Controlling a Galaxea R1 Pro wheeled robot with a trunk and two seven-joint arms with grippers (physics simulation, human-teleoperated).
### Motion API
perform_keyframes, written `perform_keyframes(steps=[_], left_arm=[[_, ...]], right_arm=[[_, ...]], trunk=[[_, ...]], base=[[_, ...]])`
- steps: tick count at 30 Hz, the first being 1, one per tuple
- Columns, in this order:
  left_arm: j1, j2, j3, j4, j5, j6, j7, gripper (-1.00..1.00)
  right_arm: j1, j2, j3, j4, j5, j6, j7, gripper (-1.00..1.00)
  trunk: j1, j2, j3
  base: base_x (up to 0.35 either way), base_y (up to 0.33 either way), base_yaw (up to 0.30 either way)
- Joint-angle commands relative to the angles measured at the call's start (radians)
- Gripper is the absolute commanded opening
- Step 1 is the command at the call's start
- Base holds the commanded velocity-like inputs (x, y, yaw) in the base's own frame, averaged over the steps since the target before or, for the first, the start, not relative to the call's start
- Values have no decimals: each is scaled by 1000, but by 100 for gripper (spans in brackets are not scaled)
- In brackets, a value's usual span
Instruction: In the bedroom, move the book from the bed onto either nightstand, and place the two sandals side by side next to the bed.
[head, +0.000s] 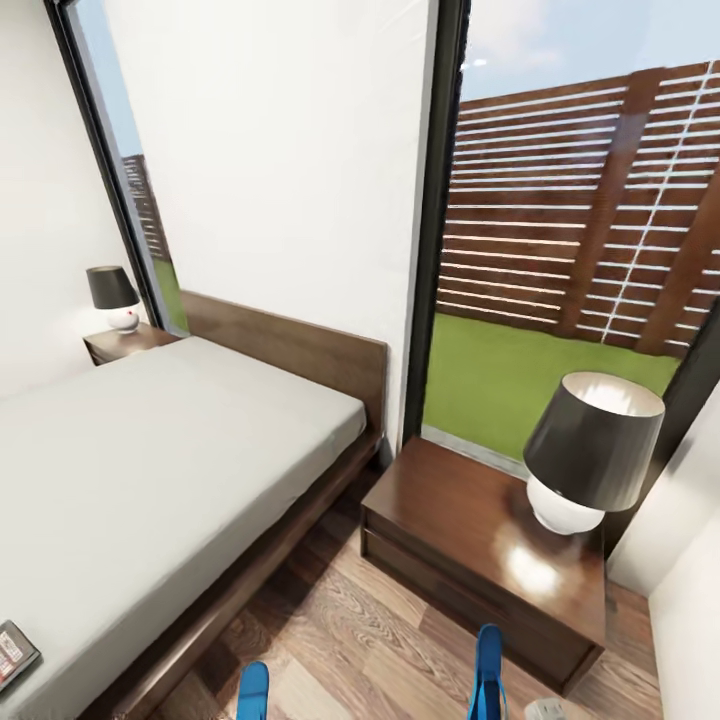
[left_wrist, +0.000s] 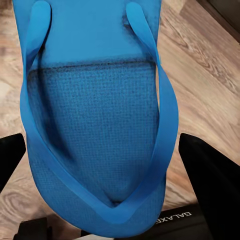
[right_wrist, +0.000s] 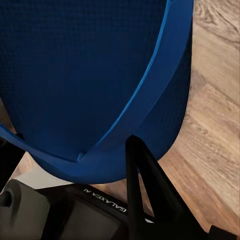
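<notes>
Each tool grasps one blue sandal: left tool (left_wrist: 105, 150) astride the left sandal (left_wrist: 95, 115), right tool (right_wrist: 75, 165) clenched on the right sandal (right_wrist: 90, 75). Book (head: 12, 652) lies at the bed's (head: 150, 470) near edge; nightstand (head: 470, 520) with lamp (head: 585, 450) stands just beside the bed.

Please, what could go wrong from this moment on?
1. The right sandal stands upright close to the nightstand; a swing may hit it or the lamp.
2. The left tool seems to pinch the left sandal by its edges only; it may slip.
3. The book lies near the bed edge and could be pushed off.
</notes>
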Motion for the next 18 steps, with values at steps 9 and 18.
perform_keyframes(steps=[9, 18], left_arm=[[-1, 0, -6, 1, 9, -3, -3, -100], [-1, 0, -6, 1, 9, -3, -3, -100]], right_arm=[[-1, 1, 8, 3, -6, -7, 4, -100], [-1, 1, 8, 3, -7, -8, 4, -100]], trunk=[[0, -1, -1], [0, -1, -1]], base=[[0, 0, 237], [0, 0, 236]])
